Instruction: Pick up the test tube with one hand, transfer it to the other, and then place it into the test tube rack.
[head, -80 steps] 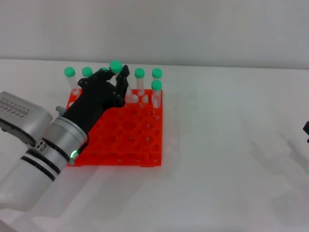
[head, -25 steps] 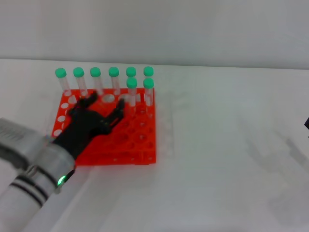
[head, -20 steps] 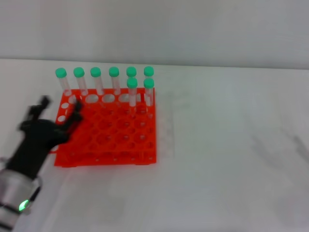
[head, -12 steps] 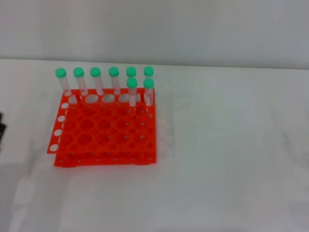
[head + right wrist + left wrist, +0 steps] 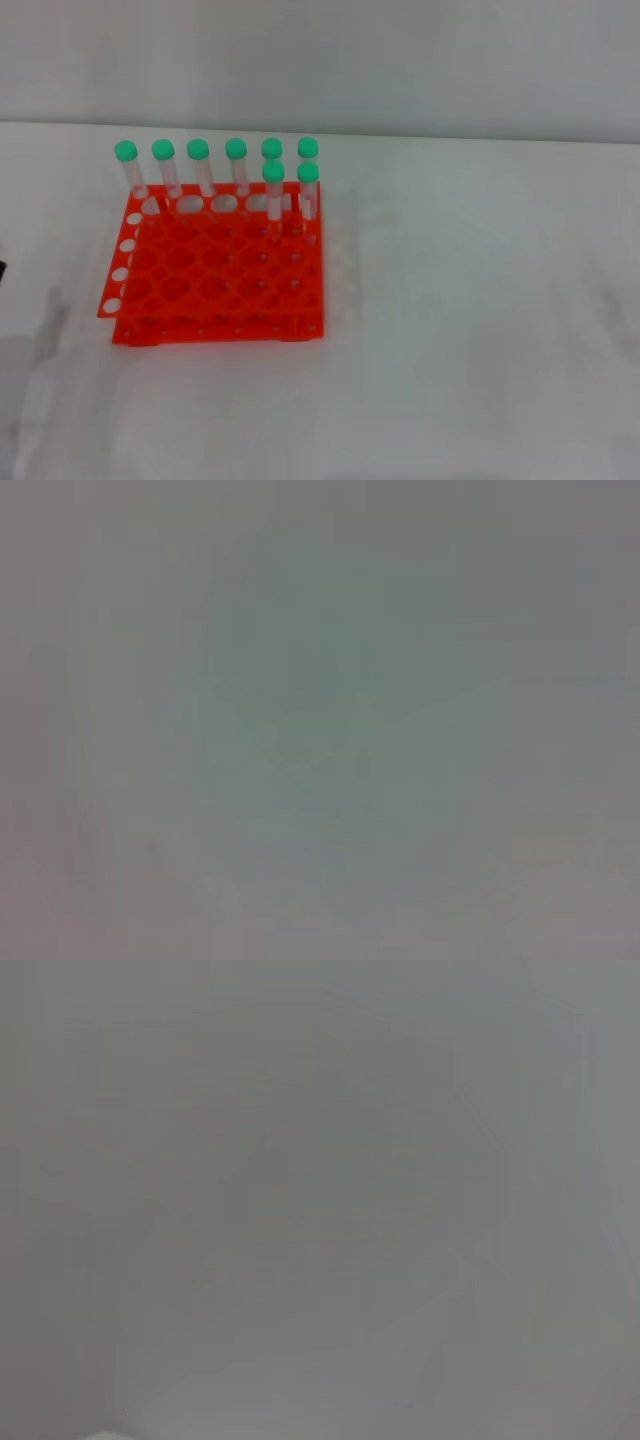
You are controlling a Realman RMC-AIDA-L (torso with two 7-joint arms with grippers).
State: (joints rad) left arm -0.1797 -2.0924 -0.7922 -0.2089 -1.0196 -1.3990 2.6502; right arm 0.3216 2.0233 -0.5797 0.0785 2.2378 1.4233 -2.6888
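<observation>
The orange-red test tube rack [image 5: 215, 275] stands left of centre on the white table in the head view. Several green-capped test tubes stand upright in it: a row along the back from the left one [image 5: 125, 155] to the right one [image 5: 308, 150], and two more in the second row [image 5: 273, 175] [image 5: 308, 176]. They look alike, so I cannot tell which one is the task's tube. No tube lies loose on the table. Neither gripper shows in any view. Both wrist views show only blank grey.
The white table [image 5: 480, 320] stretches to the right of and in front of the rack. A grey wall rises behind the table's far edge. A small dark sliver [image 5: 2, 268] sits at the left edge of the head view.
The left gripper on its silver-white arm let go over the rack's back rows and withdrew to the lower left, out of view. The rack shifted slightly left. The right gripper left the right edge.
</observation>
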